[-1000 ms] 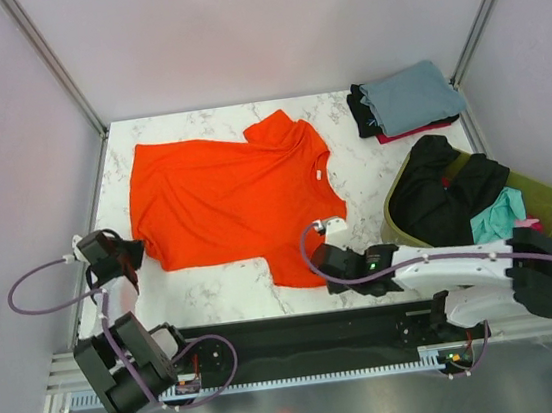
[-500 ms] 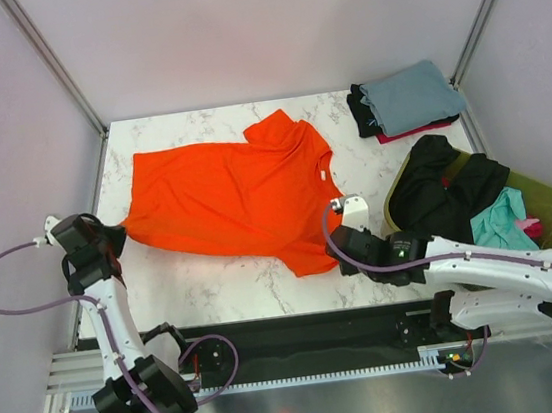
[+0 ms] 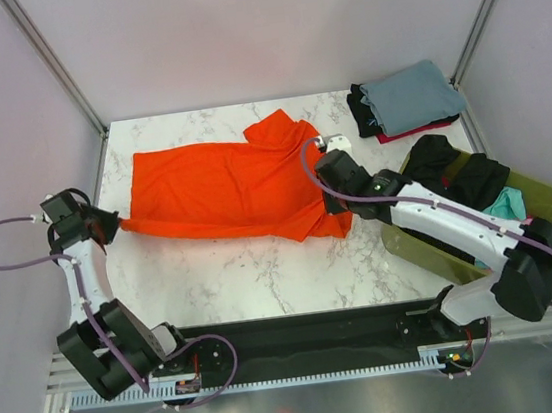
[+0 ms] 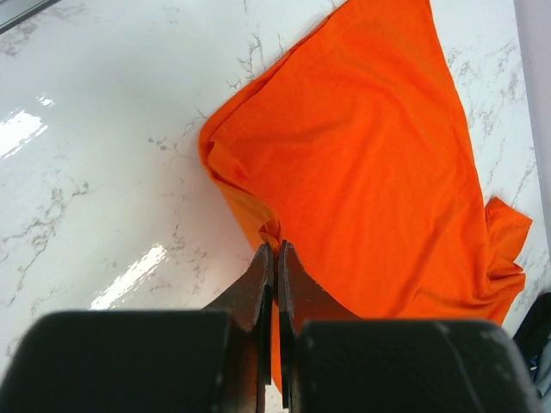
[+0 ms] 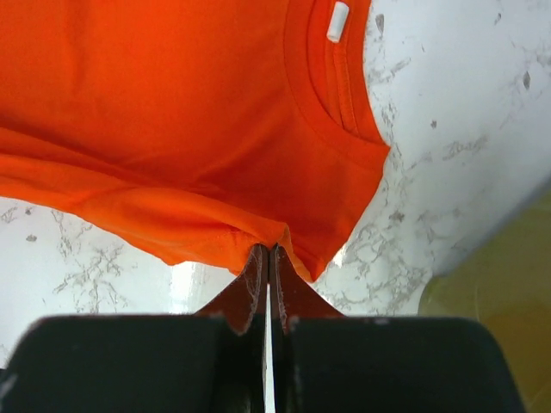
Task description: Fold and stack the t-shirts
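Your two grippers each pinch one end of the orange t-shirt [image 3: 223, 188], and that seems to be the point of the pose. With an edge held at both ends, the cloth is drawn into a stretched band between them, ready, I judge, to be laid over itself in a lengthwise fold.

The left gripper [image 4: 274, 251] is closed tight on a gathered corner of the cloth. In its wrist view the fabric fans away from the fingertips toward the upper right of the frame, with a small curl of hem just above the tips. The right gripper [image 5: 267, 252] is likewise clamped on a thin fold of the shirt's edge. The collar and its white label [image 5: 338, 21] lie ahead of it at the upper right of that view.

In the top view the shirt spans the middle of the marble table [image 3: 265, 278], from the left gripper at the left-centre to the right gripper just right of centre. One sleeve pokes toward the top centre. So the shirt is inside both grips, not merely beside them.

The folded stack [image 3: 409, 99], grey-blue on top, sits in the upper right corner, well apart from the orange shirt. The green basket [image 3: 547, 201], at the right edge, holds a black shirt [image 3: 454, 180] and a teal shirt [image 3: 503, 207] that are not yet folded.
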`<control>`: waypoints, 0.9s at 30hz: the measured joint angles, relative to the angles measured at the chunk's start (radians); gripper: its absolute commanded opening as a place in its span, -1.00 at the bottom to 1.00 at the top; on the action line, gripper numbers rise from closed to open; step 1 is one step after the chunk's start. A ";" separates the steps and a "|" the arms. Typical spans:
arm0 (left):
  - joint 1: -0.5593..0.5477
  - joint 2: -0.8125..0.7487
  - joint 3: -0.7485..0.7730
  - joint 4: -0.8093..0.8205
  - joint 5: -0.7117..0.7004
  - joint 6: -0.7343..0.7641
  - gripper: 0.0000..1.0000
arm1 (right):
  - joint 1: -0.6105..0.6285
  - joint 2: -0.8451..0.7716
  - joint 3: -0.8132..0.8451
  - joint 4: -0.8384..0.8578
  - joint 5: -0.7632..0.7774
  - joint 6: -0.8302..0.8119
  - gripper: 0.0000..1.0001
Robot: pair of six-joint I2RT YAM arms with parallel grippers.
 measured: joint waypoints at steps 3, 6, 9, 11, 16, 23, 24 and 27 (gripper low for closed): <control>0.000 0.080 0.040 0.001 0.014 0.009 -0.96 | -0.040 0.081 0.069 0.006 -0.037 -0.045 -1.00; -0.003 0.165 0.089 -0.003 0.032 0.011 -0.96 | -0.081 0.158 0.138 0.007 -0.066 -0.082 -1.00; -0.015 0.243 0.144 -0.002 0.035 0.012 -0.96 | -0.118 0.223 0.208 0.005 -0.088 -0.113 -1.00; -0.027 0.291 0.180 -0.002 0.035 0.013 -0.96 | -0.142 0.267 0.261 0.002 -0.101 -0.135 -1.00; -0.058 0.402 0.265 -0.005 0.034 0.014 -0.96 | -0.195 0.368 0.374 0.000 -0.128 -0.176 -1.00; -0.098 0.523 0.346 -0.024 0.018 0.018 -0.95 | -0.245 0.496 0.490 -0.010 -0.152 -0.203 -0.97; -0.102 0.540 0.360 -0.027 0.012 0.019 -0.93 | -0.249 0.515 0.503 -0.010 -0.154 -0.206 -0.94; -0.110 0.602 0.417 -0.053 0.010 0.028 -0.69 | -0.264 0.583 0.561 -0.026 -0.168 -0.211 -0.67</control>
